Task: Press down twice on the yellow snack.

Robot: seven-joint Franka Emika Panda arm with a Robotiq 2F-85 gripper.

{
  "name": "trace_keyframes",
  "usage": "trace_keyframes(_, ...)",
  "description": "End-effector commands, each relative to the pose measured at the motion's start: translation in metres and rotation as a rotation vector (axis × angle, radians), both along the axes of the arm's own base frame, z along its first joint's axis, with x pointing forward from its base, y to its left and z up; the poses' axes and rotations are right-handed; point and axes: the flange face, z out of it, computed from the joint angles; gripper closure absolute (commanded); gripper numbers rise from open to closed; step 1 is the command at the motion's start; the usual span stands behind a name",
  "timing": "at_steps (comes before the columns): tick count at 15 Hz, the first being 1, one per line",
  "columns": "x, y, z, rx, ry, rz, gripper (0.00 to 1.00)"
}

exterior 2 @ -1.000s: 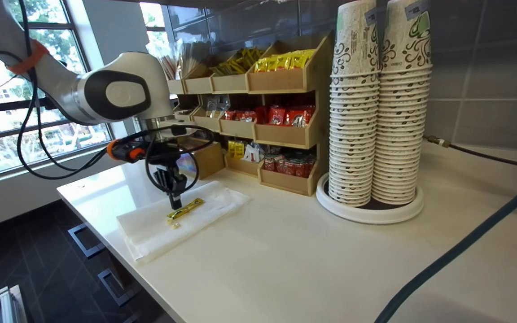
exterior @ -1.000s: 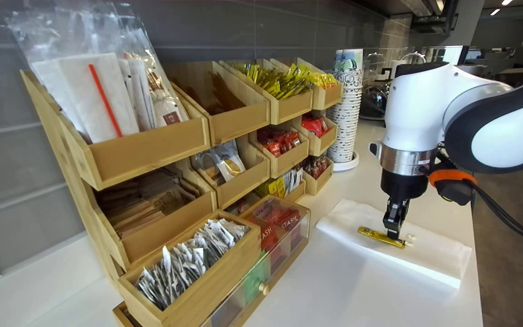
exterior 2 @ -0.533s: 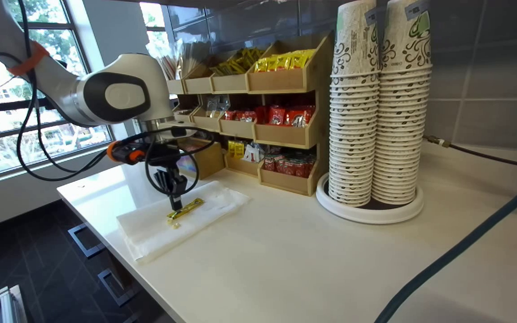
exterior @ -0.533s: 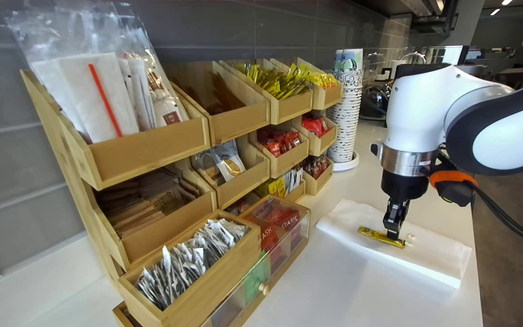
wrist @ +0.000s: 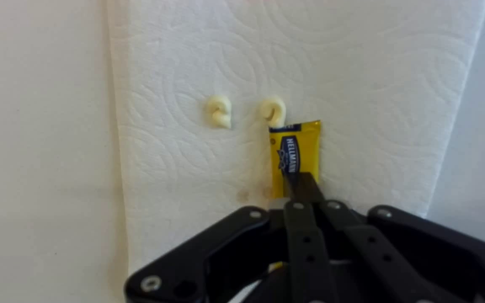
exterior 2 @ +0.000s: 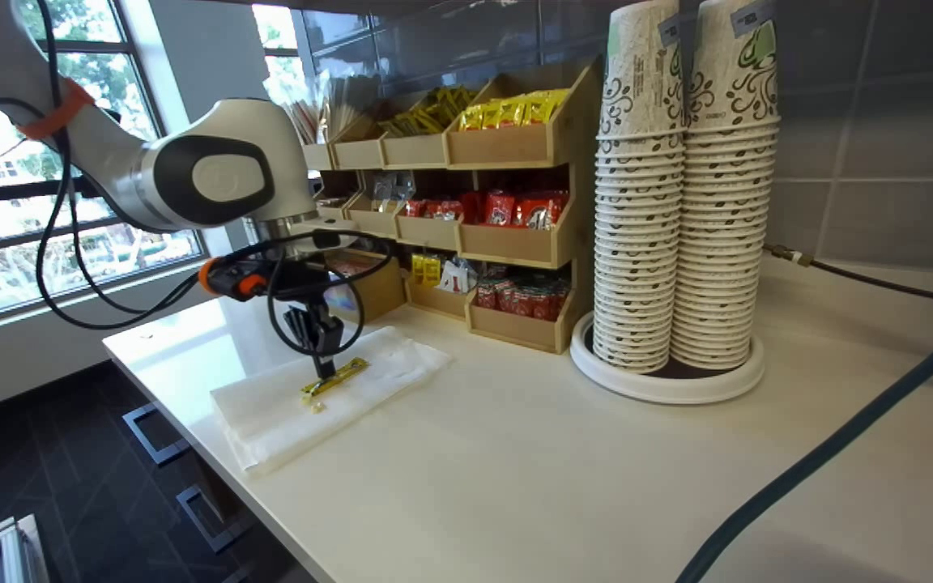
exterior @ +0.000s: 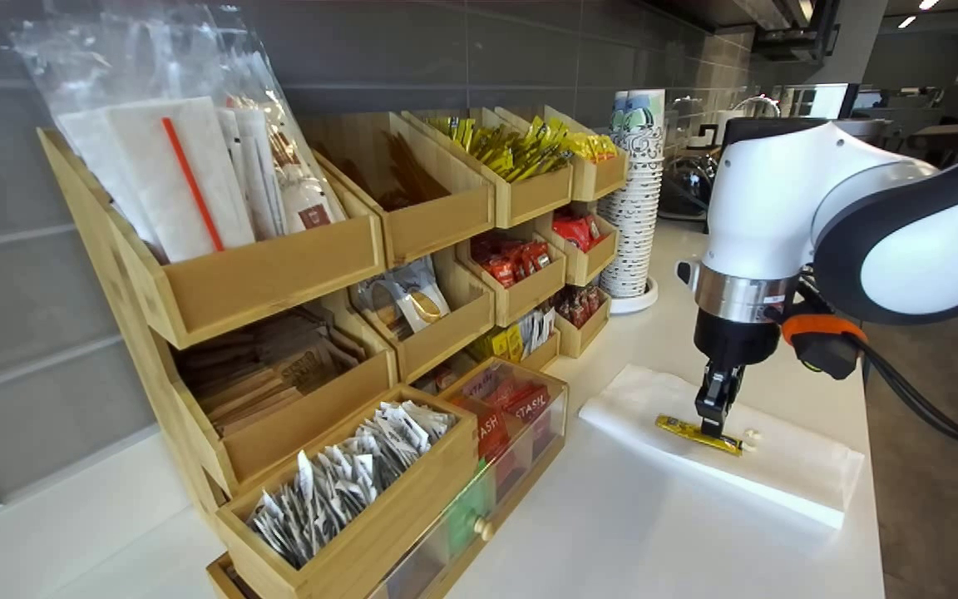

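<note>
The yellow snack is a long, thin yellow packet with a blue "Hellmann" label (wrist: 308, 145). It lies flat on a folded white paper towel (wrist: 183, 176), and shows in both exterior views (exterior: 678, 428) (exterior 2: 351, 372). Two small cream-coloured dabs lie by its end, one of them (wrist: 274, 110) touching the packet and one (wrist: 219, 111) apart. My gripper (wrist: 301, 182) is shut with nothing between its fingertips, and points down at the packet between its middle and the end with the dabs in both exterior views (exterior: 712, 431) (exterior 2: 326, 373). I cannot tell whether the tips touch the packet. They hide part of it in the wrist view.
Wooden tiered bins (exterior: 437, 220) with sachets stand along the wall. A wooden box of white sachets (exterior: 346, 482) stands in front of them. Stacked paper cups (exterior 2: 636, 243) stand on a round white tray (exterior 2: 677, 393). The counter's edge (exterior 2: 191, 429) runs near the towel.
My gripper has shifted a little along the packet, away from the end with the dabs and toward its middle. It remains shut. The packet and towel have not visibly moved.
</note>
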Motion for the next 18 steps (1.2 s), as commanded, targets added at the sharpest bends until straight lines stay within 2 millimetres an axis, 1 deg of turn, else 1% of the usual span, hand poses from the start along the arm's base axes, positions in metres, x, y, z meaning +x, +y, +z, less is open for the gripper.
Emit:
trace_keyframes(1,-0.001,-0.005,-0.007,0.014,-0.027,-0.008,1.0)
trace_keyframes(15,-0.003,-0.005,-0.025,0.028,0.005,-0.018,1.0)
trace_keyframes(18,-0.003,-0.005,-0.024,0.025,0.004,-0.02,1.0)
